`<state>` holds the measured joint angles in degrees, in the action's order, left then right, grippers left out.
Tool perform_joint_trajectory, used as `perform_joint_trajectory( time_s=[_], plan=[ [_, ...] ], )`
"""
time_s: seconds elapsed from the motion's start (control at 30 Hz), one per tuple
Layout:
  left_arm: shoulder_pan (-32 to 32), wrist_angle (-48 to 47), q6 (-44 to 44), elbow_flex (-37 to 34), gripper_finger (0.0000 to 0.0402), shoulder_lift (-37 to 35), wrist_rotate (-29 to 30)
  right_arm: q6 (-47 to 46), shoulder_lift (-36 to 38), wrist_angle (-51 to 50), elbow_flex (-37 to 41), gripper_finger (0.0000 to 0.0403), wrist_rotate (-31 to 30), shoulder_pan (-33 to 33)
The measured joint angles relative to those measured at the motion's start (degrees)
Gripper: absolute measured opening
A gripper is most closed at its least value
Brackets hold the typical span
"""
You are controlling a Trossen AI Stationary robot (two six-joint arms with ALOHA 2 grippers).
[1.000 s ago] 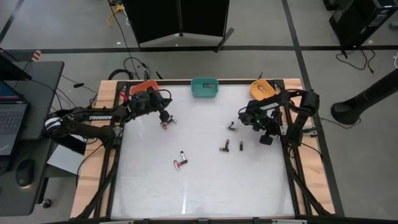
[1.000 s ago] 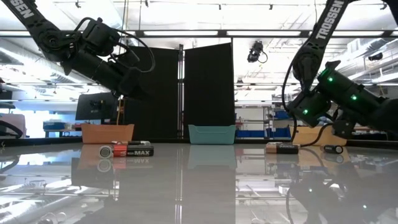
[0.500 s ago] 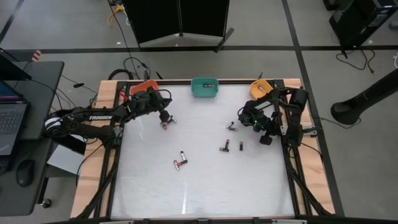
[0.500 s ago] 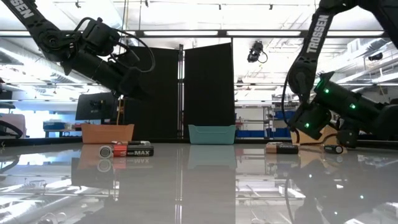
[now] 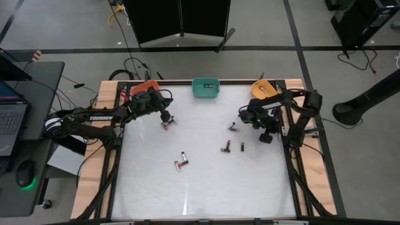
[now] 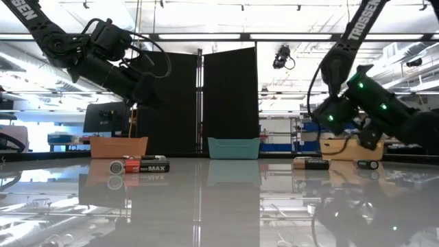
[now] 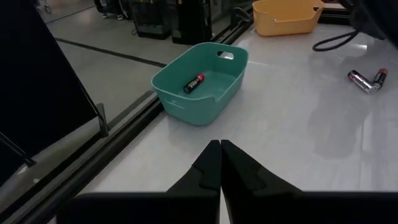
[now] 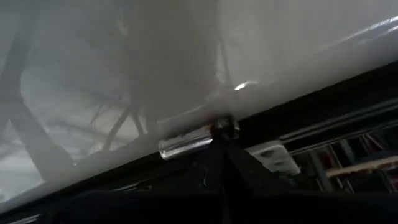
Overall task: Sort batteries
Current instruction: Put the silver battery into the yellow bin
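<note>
L gripper [image 5: 166, 115] is seen pinched tight, nothing held, hung above the table [image 5: 200, 187] at about 10 o'clock from centre; in its wrist view the fingers [image 7: 219, 163] are pressed together. Just beside its tip, a red-and-silver battery pair [image 5: 167, 124] is laid on the surface. Behind it, at 11, the orange bin [image 5: 144, 86] is set. A 2nd battery pair [image 5: 181, 161] is found at 7, nr the middle. At 12, the teal bin [image 5: 205, 87] is placed w/ one battery [image 7: 194, 83] inside. Then, at 3, a dark pair [image 5: 226, 147] and a single dark cell [image 5: 242, 147] are spotted, w/ another small pair [image 5: 233, 127] at 2. R gripper [image 5: 242, 116] is likewise clamped to, empty, held just beside a battery at the table's right edge. The yellow bin [image 5: 262, 88], at 1, is loaded w/ a cell too.
</note>
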<state>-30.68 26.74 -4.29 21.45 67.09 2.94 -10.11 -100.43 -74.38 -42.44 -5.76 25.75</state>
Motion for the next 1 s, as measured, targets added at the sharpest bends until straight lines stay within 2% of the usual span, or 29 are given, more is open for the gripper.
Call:
perform_joint_trajectory(
  time_s=[0.2, 0.3, 0.47, 0.73, 1.0],
  plan=[
    [0.00, 0.97, 0.00, 0.02, 0.0011, 0.00, 0.00, -1.48, 5.50, -0.90, -4.58, 0.0009, -0.54, -1.49],
    [0.00, 0.95, 0.00, 0.02, 0.0011, 0.00, 0.00, -5.37, 8.60, -1.09, -6.43, 0.0014, 2.51, -2.00],
    [0.00, 0.90, 0.00, 0.02, 0.0011, 0.00, 0.00, -5.39, 10.43, -3.10, -5.08, 0.0019, 3.60, -2.16],
    [0.00, 0.79, 0.00, 0.02, 0.0011, 0.00, 0.00, -0.51, 1.48, -3.88, 0.02, 0.0010, -0.62, -2.14],
    [0.00, 0.79, -0.24, 0.02, 0.0011, 0.00, 0.00, -0.66, -6.49, -3.43, 0.09, 0.0009, -1.32, -2.11]
  ],
)
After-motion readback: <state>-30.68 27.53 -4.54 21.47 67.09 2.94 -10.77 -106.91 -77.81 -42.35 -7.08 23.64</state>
